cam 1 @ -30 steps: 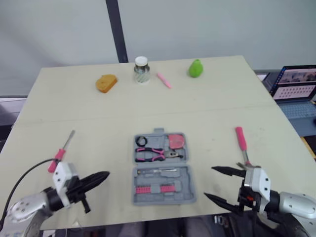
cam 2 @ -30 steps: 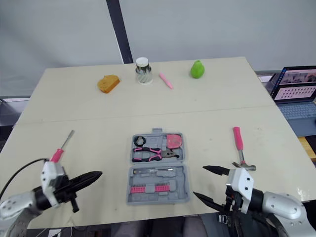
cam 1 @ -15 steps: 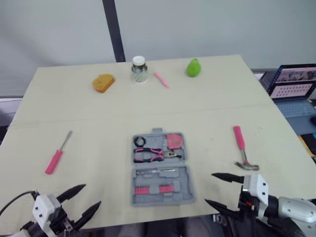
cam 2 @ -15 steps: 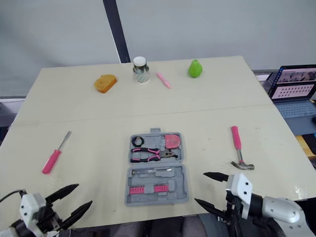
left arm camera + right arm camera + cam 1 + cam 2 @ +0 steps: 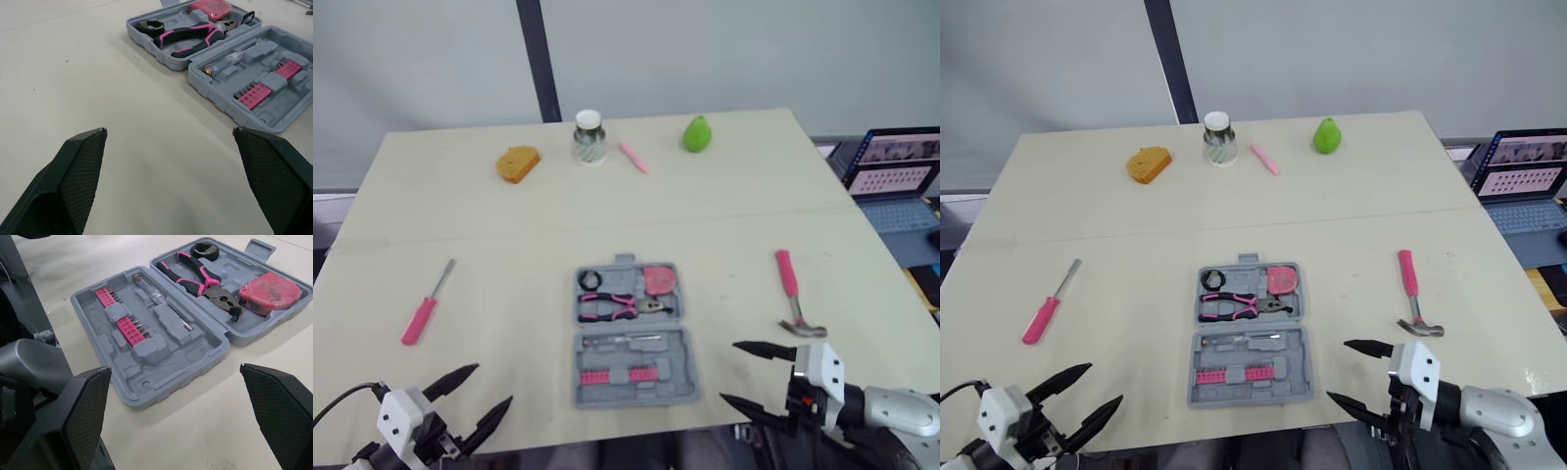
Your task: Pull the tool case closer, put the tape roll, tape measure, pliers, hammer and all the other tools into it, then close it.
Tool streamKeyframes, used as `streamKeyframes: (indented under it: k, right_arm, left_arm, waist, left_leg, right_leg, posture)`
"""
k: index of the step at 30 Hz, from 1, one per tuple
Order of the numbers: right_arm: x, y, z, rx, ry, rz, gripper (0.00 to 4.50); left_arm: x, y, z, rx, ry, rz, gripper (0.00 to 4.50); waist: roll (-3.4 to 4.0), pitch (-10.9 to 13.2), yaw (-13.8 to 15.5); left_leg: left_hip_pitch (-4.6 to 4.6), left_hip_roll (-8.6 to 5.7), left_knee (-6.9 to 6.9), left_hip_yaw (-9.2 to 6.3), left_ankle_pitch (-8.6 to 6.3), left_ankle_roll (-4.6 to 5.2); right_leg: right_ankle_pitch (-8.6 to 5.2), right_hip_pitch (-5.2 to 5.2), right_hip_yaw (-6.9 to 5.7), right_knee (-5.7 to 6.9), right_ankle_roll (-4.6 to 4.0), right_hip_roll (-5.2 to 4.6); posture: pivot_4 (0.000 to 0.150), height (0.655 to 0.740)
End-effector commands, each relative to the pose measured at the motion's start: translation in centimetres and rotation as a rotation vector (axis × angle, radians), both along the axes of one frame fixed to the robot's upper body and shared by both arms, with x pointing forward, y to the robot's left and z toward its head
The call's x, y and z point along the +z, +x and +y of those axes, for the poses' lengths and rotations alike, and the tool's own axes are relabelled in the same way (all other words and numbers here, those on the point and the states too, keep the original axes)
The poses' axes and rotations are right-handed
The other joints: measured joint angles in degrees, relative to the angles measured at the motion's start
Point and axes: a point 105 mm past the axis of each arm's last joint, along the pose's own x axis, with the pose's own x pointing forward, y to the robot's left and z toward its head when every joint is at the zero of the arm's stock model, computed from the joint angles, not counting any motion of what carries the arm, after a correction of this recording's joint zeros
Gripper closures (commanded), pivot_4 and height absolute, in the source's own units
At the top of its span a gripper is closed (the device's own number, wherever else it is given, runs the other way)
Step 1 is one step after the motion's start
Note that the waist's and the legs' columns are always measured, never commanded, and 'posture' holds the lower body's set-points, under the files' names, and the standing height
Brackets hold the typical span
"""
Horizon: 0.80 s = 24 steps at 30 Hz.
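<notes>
Lying loose in the eye views: hammer point(image 5: 791, 292), screwdriver point(image 5: 429, 302).

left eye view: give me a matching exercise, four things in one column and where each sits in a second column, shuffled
Things
1. hammer
2. screwdriver
3. pliers
4. green pear

Places
a. inside the open tool case
b. near the far edge of the table
c. on the table, to the robot's left of the tool case
d. on the table, to the robot's right of the tool case

Pairs: 1-d, 2-c, 3-a, 4-b
</notes>
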Motion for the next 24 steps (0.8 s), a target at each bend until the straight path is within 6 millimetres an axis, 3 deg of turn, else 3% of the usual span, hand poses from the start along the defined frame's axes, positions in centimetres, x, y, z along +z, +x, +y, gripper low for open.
streamKeyframes:
  k: [1, 8, 16, 20, 24]
  right_arm:
    - [0.8, -0.1, 0.2, 0.023, 0.010, -0.020, 0.00]
    - [1.2, 0.1, 0.5, 0.038, 0.019, -0.031, 0.00]
    - [4.1, 1.1, 3.1, 0.111, 0.100, -0.127, 0.00]
    - [4.2, 1.6, 2.6, 0.075, 0.096, -0.132, 0.00]
    - [4.3, 2.6, 1.2, -0.040, 0.086, -0.143, 0.00]
  left_arm:
    - [0.7, 0.1, -0.3, 0.018, -0.004, -0.026, 0.08]
    - [0.9, 0.5, -0.9, 0.044, -0.021, -0.032, 0.08]
    - [1.5, 1.7, -0.6, 0.131, -0.059, -0.043, 0.08]
    - [1.3, 1.7, -0.7, 0.117, -0.058, -0.042, 0.08]
    - [1.2, 1.4, -2.3, -0.037, -0.093, -0.029, 0.08]
  waist:
    - [-0.01, 0.0, 0.0]
    - [-0.04, 0.0, 0.0]
    - [-0.03, 0.0, 0.0]
    - [-0.06, 0.1, 0.2]
    - [-0.05, 0.1, 0.1]
  left_leg:
    - [0.00, 0.00, 0.00, 0.00, 0.00, 0.00]
    - [0.01, 0.01, 0.02, 0.00, 0.00, -0.01]
    - [0.01, 0.05, 0.03, 0.00, 0.01, -0.04]
    - [-0.02, 0.04, 0.02, 0.00, 0.00, -0.03]
    - [-0.04, 0.02, 0.03, 0.01, -0.02, -0.02]
  right_leg:
    - [0.00, 0.00, 0.00, 0.00, 0.00, 0.00]
    - [0.01, 0.02, 0.00, 0.01, 0.01, 0.01]
    - [0.01, 0.00, 0.00, 0.04, 0.02, 0.06]
    - [0.01, 0.01, -0.01, -0.01, 0.02, 0.05]
    - [0.01, 0.01, -0.02, -0.06, 0.02, 0.04]
  posture:
    - [0.150, 0.7391]
    - [0.150, 0.7391]
    - [0.150, 0.7391]
    - [0.150, 0.7391]
    - [0.150, 0.7391]
